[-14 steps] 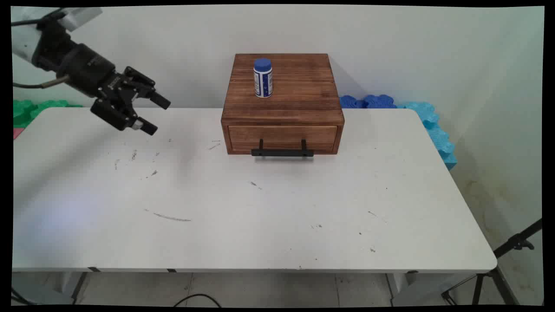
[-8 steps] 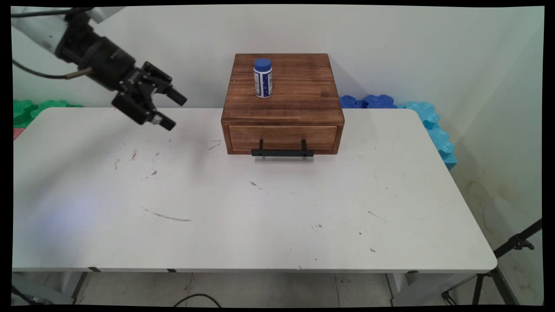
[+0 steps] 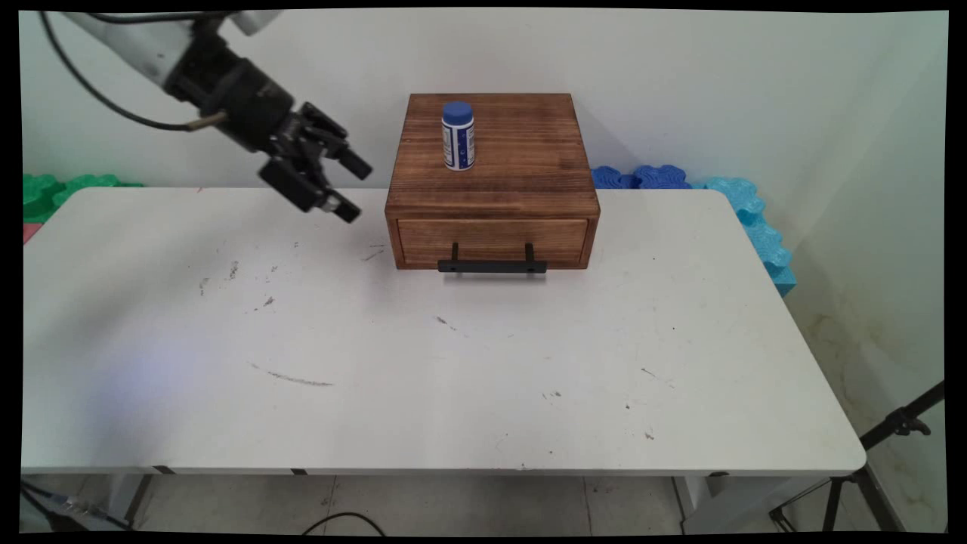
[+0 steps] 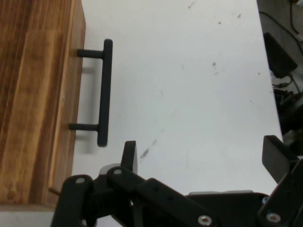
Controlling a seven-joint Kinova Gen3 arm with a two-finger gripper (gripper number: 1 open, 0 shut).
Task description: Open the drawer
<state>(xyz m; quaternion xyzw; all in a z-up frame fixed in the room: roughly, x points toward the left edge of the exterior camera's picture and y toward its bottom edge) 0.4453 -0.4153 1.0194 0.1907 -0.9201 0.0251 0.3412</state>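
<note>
Fingers [image 3: 361, 168] apart beside wooden drawer box [image 3: 492, 181]

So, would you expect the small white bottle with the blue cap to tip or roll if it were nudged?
The small white bottle with the blue cap stands upright, tall for its base, so it probably tips easily. Being round, it would likely roll across the brown wooden drawer box.

Dark-stained, grainy wood box [image 3: 492, 181] with matt black handle [image 3: 492, 265] on a smooth, scuffed white table [image 3: 423, 363]
</note>
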